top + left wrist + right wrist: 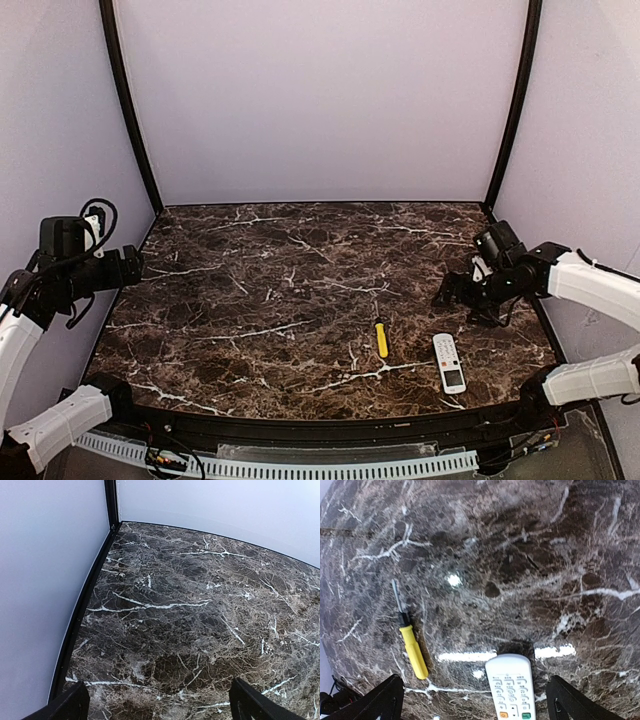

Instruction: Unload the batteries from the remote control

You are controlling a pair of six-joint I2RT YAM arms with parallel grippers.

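A slim white plastic remote control (449,362) lies flat on the dark brown marble-patterned tabletop (300,270), toward the near right corner, with its button face up. Its back is against the surface and hidden. In the right wrist view only its rounded top end shows (510,687), with rows of small grey buttons and one orange and one green button at the lower edge of the picture. To its left, near but not touching, rests a screwdriver with a yellow handle, a black collar and a thin metal shaft (381,338). The shaft points away from the arm bases, and the tool lies roughly parallel to the remote. The right gripper (450,292) hangs above the table just beyond the remote's far end. Its two black fingers are spread wide at the lower corners of its own camera's view (477,702), with nothing between them. The left gripper (130,268) is raised over the table's left edge, well apart from both objects. Its jaws are likewise wide apart and hold nothing, with only bare marble below them (160,707). Pale lilac walls with black corner posts (128,110) enclose the table.
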